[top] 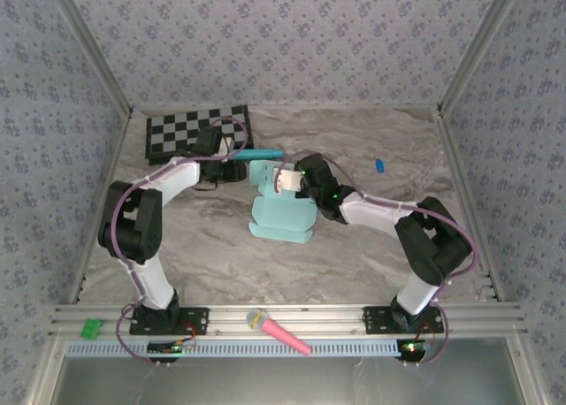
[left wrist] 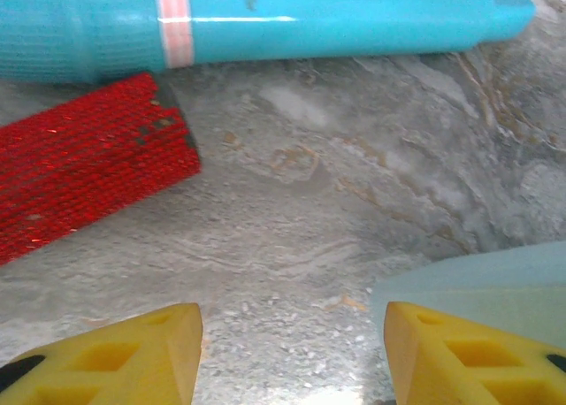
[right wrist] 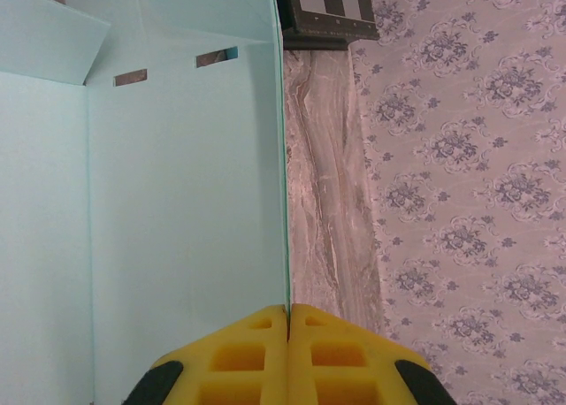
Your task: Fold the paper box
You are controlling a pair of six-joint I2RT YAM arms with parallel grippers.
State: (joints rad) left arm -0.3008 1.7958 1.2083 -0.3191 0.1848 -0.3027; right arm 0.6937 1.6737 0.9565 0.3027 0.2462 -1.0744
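The pale aqua paper box (top: 281, 212) lies partly folded at the table's middle, one panel standing up at its far end. My right gripper (top: 292, 180) is shut on the edge of that raised panel; in the right wrist view the thin panel (right wrist: 177, 202) runs straight into my closed yellow fingers (right wrist: 289, 321). My left gripper (top: 237, 150) hovers left of the box's far end, near the checkerboard. In the left wrist view its yellow fingers (left wrist: 292, 352) stand open over bare table, and a corner of the box (left wrist: 495, 286) lies by the right finger.
A teal marker pen (top: 258, 154) lies just behind the box, close in the left wrist view (left wrist: 265, 20) beside a red mesh strip (left wrist: 80, 171). The checkerboard (top: 177, 129) sits at back left. A small blue piece (top: 380, 165) lies at back right; a pink microphone-like toy (top: 276, 329) rests on the front rail.
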